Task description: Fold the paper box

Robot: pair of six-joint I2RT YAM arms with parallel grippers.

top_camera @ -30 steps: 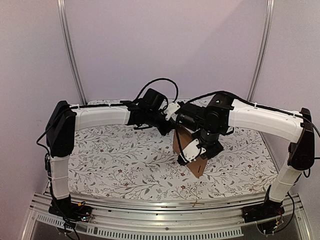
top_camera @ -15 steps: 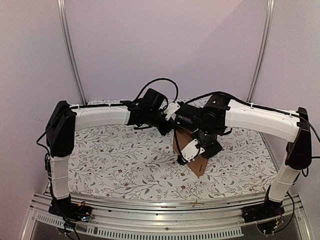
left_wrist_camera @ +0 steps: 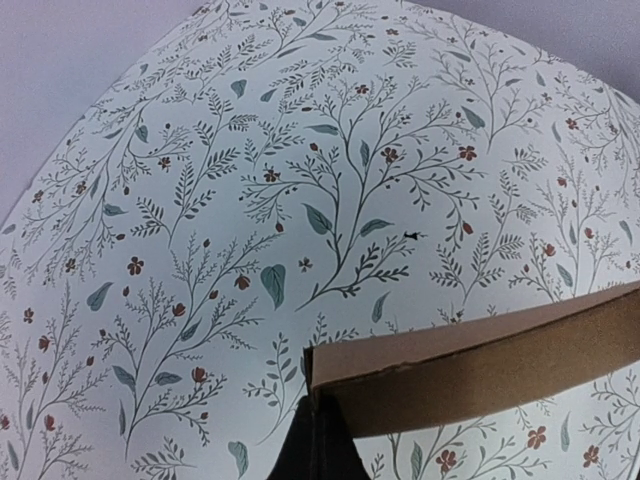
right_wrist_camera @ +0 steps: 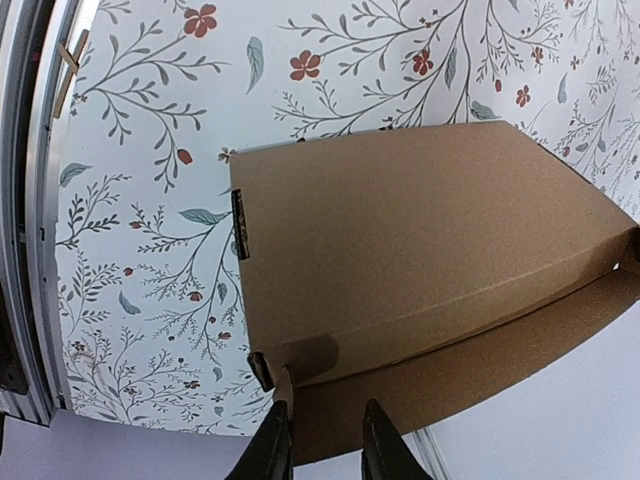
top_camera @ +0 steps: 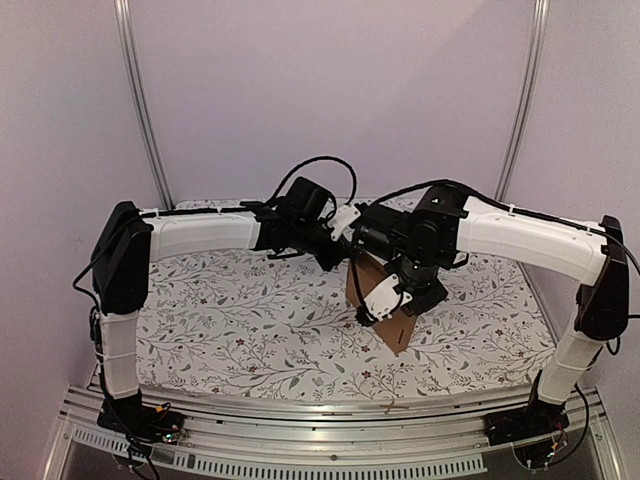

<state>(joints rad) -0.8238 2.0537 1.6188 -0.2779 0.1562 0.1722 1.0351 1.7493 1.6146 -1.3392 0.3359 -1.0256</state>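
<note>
Shifted barely at all since a second ago: right arm back at nearly the same reach, right fingers eased a little wider.

Patterned desk underneath. Left arm reaching in from 9 o'clock and right arm from 3 o'clock, meeting just toward 3 o'clock of desk centre.

Paper box held there on edge, tilted, lower corner pointing to 6 o'clock. Contact with desk not discernible.

Left fingers pressed together on box rim at its 11 o'clock end. Right fingers narrowly spread, lower flap showing in the gap. Pad contact not discernible.

Risk, judged from this pose: with right fingers slack, support from one thin rim pinch only. Likely to swing, slip out, or let the half-formed flap spring back flat. Keep left pinch firm. Re-grip before pressing any fold.
</note>
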